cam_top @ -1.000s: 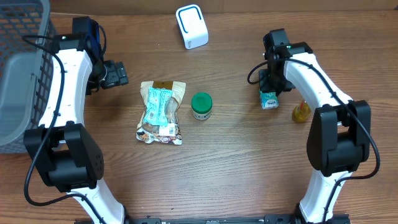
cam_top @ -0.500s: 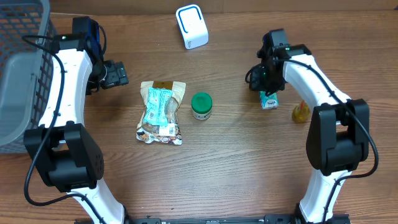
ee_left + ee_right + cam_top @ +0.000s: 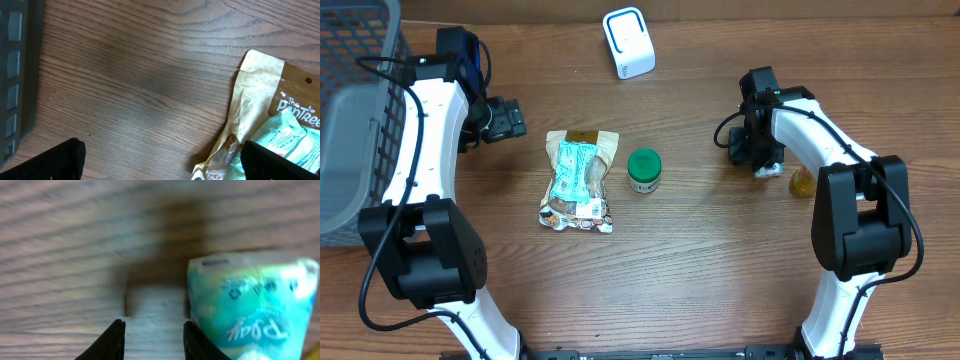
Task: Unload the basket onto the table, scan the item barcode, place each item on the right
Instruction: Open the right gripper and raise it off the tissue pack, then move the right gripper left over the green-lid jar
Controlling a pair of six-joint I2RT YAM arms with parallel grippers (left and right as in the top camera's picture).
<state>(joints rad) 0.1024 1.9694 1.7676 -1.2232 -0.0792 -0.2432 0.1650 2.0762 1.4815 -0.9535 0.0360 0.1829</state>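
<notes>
near the middle of the counter (image 3: 700, 280) lie a snack bag (image 3: 578, 180) and a jar (image 3: 643, 170), well clear of the work. toward the right edge, the right fingers (image 3: 114, 342) stand partly open over bare wood, gripping nothing it seems, though the view is blurred. the small carton (image 3: 250, 305) sits just beside one finger. i'd judge it's being nudged aside, not picked up. a yellow thing (image 3: 803, 181) crowds its outer side. open counter leads to the scanner (image 3: 628, 42) at the far edge. the left fingers (image 3: 55, 162) gape wide, empty.

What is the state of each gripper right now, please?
Left gripper: open, holding nothing.
Right gripper: narrowly open, nothing between the jaws; the carton sits just beside it.
</notes>
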